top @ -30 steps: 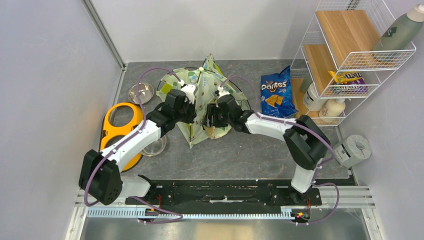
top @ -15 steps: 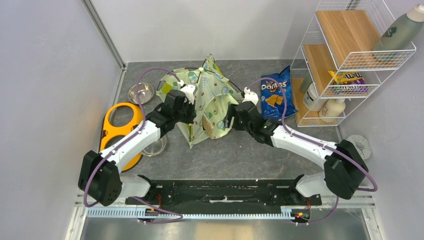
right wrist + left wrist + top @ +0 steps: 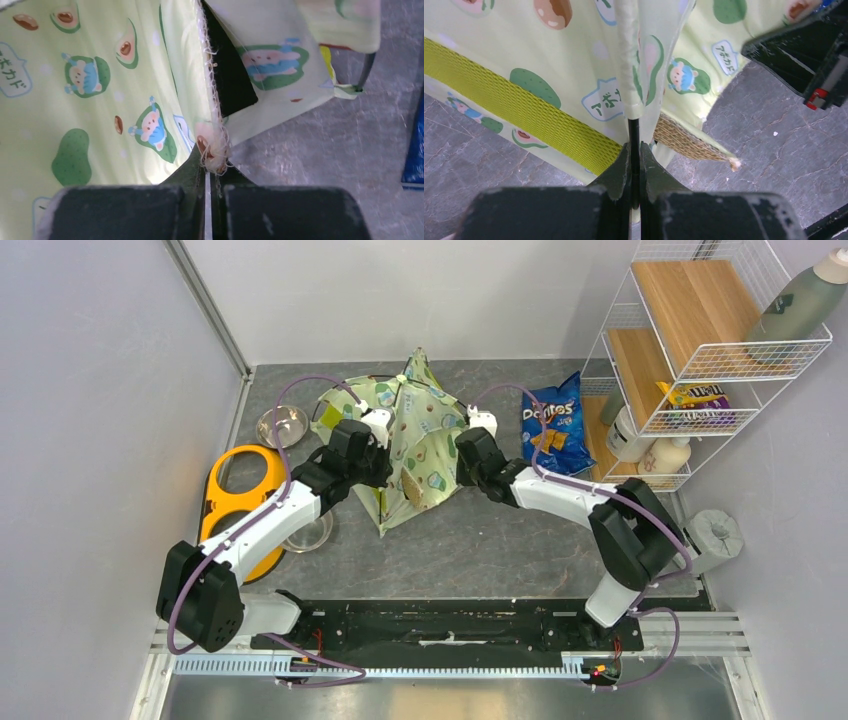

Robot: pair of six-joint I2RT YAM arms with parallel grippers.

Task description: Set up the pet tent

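The pet tent (image 3: 415, 425) stands half collapsed in a peak at the middle back of the table, pale green fabric with avocado print. My left gripper (image 3: 384, 462) is at its left side, shut on a thin black pole (image 3: 634, 134) just below where the pole enters a fabric sleeve (image 3: 628, 60). A lime-green mesh band (image 3: 524, 117) runs across the fabric beside it. My right gripper (image 3: 462, 460) is at the tent's right side, shut on a frayed fabric corner (image 3: 214, 145). Another black pole end (image 3: 365, 70) pokes out farther back on that side.
An orange twin-bowl holder (image 3: 240, 498) and a steel and a glass bowl lie left of the tent. A Doritos bag (image 3: 553, 425) lies right of it, beside a white wire shelf (image 3: 690, 350). A tan woven flap (image 3: 689, 145) hangs under the fabric.
My right gripper left the tent's middle, swung out right with jaws open, then came back and shut on the tent's right edge. The left gripper has kept its hold.
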